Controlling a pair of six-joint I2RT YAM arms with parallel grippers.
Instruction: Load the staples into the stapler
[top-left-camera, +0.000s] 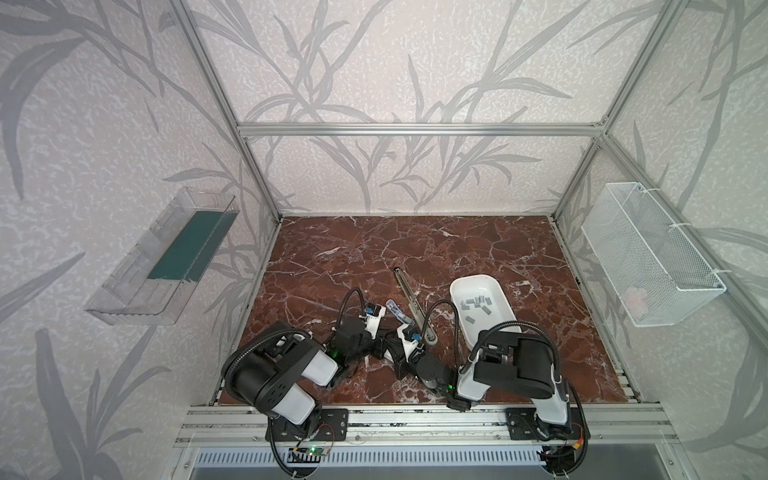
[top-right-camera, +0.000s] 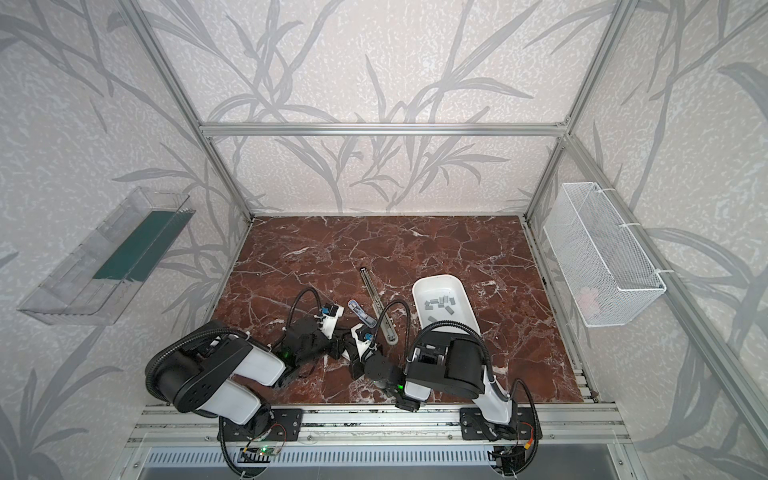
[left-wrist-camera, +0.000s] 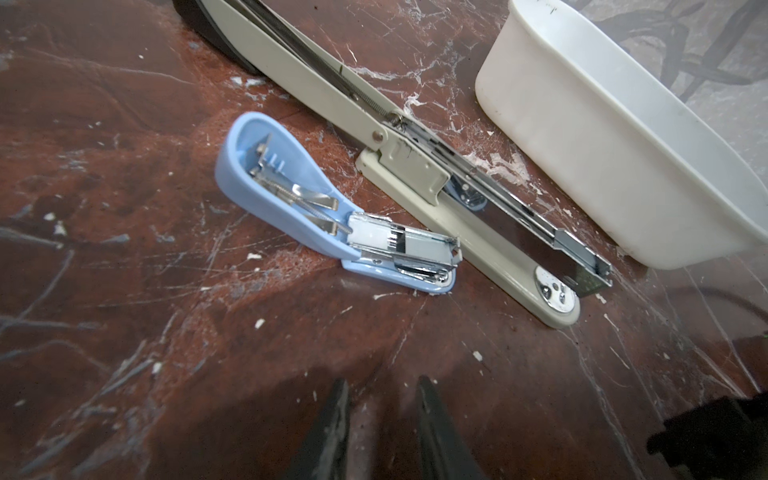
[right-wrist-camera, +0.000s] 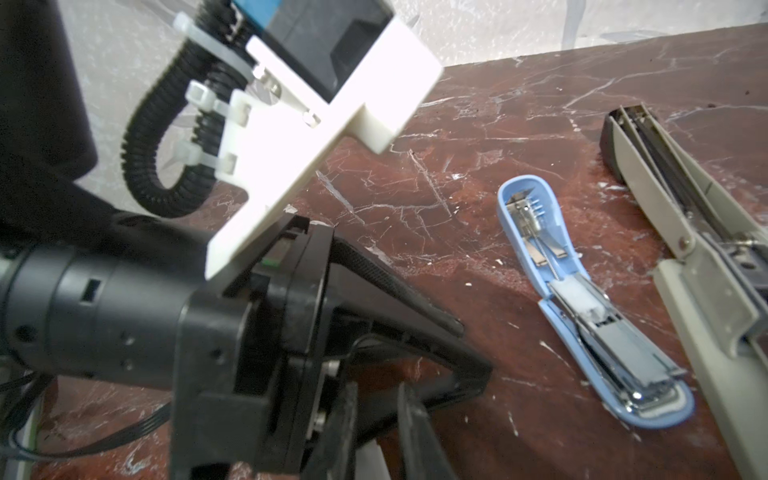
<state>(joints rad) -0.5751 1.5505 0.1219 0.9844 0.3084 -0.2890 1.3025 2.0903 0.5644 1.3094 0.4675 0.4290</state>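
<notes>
A small blue stapler (left-wrist-camera: 291, 187) lies hinged open flat on the marble table, a pale grey strip in its channel. It also shows in both top views (top-left-camera: 397, 311) (top-right-camera: 360, 312). Beside it a long beige stapler (left-wrist-camera: 490, 249) (top-left-camera: 413, 305) lies open too. The staples (top-left-camera: 478, 303) (top-right-camera: 441, 302), several short grey strips, lie loose in a white tray (top-left-camera: 505, 299). My left gripper (left-wrist-camera: 382, 381) hovers low, short of the blue stapler, fingers slightly apart and empty. My right gripper (right-wrist-camera: 378, 387) points at the left gripper (right-wrist-camera: 473, 351), narrowly open with something white between its fingers.
The tray's wall (left-wrist-camera: 602, 145) stands close to the right of the beige stapler. A clear plastic shelf (top-left-camera: 162, 266) hangs on the left wall and a white mesh basket (top-left-camera: 652, 257) on the right wall. Aluminium frame posts edge the table. Both arms crowd the front middle.
</notes>
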